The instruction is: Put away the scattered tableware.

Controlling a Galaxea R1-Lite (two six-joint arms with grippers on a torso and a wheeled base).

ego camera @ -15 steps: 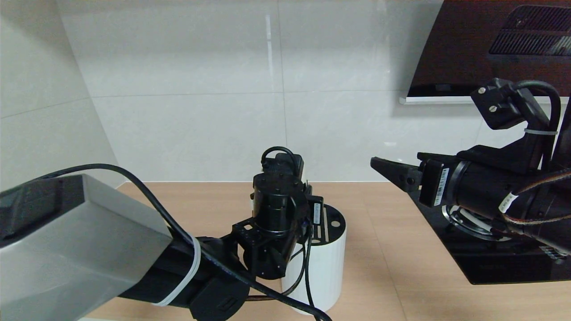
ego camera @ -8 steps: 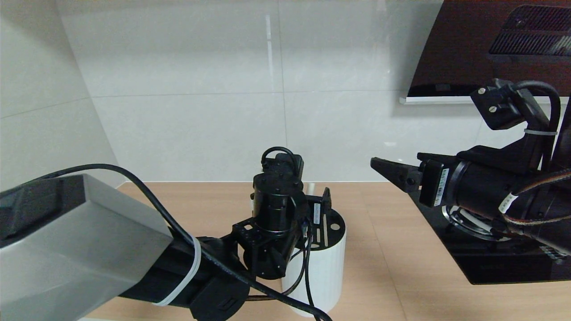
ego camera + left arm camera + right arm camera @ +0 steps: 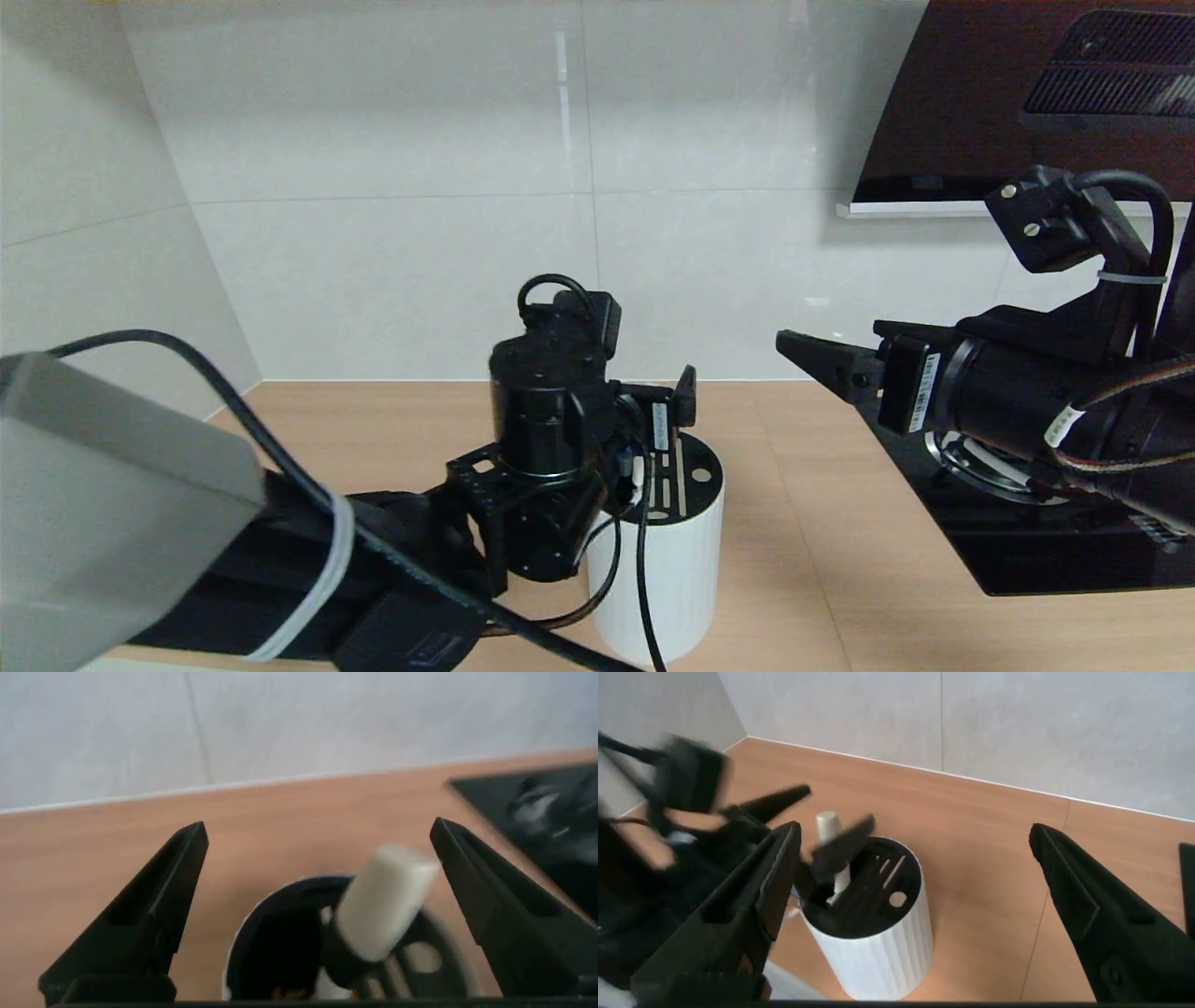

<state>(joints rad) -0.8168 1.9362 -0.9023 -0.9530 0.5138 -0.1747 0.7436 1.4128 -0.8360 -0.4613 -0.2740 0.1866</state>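
- Now the left end effector (image 3: pixel 318 833) hangs just above the holder (image 3: pixel 667 560) with its fingers spread wide and the utensil's white handle standing ungripped between them.
- The white-handled utensil (image 3: pixel 383 901) stands tilted in a slot of the holder's dark top. Its handle pokes up clear of both fingers.
- Compared with a second ago, the left wrist has come up off the holder's top and drifted a little toward the bench's left edge. Half a second ago one finger had only begun to show beside the wrist, so the opening and the lift are both fresh.
- I read this as a completed release: the piece is stowed and stays put without support.
- The holder keeps its spot on the bench (image 3: pixel 803 560), nearer the front edge than the back edge and apart from the black hob (image 3: pixel 1027 551) on the right side.
- The right end effector (image 3: pixel 913 840) hangs over the hob's near corner, fingers wide apart and empty, exactly where it was a second ago.
- For the task, one item looks finished. The left arm probably needs to rise a bit more, so that a finger does not clip the tilted handle, before going for another piece.
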